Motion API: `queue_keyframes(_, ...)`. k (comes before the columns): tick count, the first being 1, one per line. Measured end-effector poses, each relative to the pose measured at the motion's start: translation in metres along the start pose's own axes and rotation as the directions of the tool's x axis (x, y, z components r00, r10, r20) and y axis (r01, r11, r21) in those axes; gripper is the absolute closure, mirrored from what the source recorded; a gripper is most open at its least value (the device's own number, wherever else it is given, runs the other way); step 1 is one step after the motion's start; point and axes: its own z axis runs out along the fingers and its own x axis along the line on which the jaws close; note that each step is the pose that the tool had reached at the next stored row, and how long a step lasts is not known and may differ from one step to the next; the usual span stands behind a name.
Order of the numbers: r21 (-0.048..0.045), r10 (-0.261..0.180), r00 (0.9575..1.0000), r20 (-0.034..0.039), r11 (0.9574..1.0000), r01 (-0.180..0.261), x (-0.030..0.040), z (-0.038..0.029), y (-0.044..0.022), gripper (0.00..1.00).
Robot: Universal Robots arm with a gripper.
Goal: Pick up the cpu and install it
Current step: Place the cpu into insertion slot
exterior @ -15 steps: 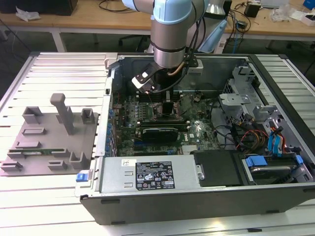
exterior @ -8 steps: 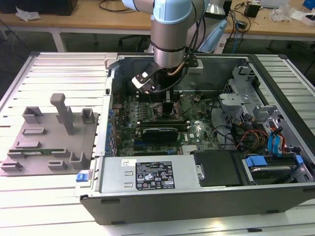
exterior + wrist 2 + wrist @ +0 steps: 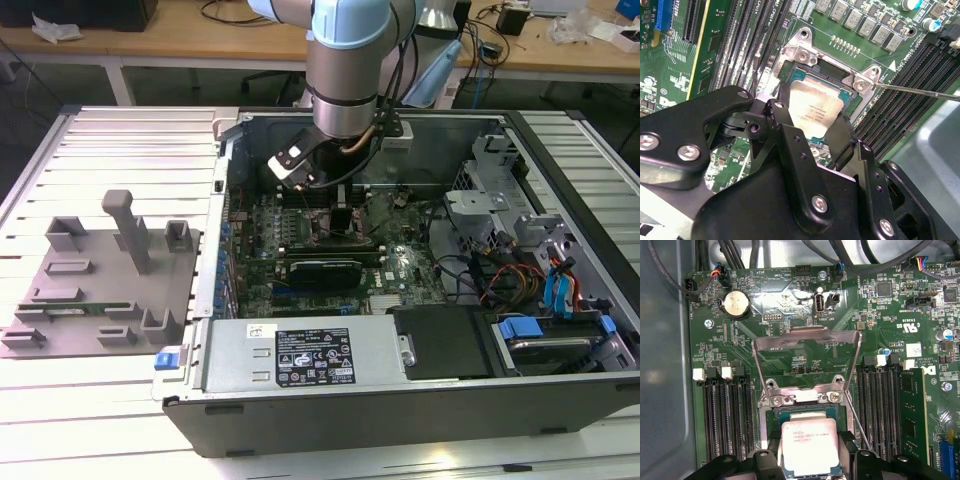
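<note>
Clamps the cpu [image 3: 807, 447] in the gripper [image 3: 811, 121] directly over the open CPU socket [image 3: 771, 401]. Risks a damaged socket if lowered tilted, skewed or out of line with it.

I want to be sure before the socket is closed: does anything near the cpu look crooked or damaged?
Nothing stands out. The tool holds the cpu over the open socket, edges roughly parallel to it; the metal frame stands raised, and no damage shows.
</note>
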Motion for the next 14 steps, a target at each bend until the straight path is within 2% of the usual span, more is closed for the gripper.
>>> queue_keyframes(14, 0.0000, 0.001, 1.0000, -0.0001, 1.0000, -0.001, 0.0001, 0.0001, 0.0003, 0.45)
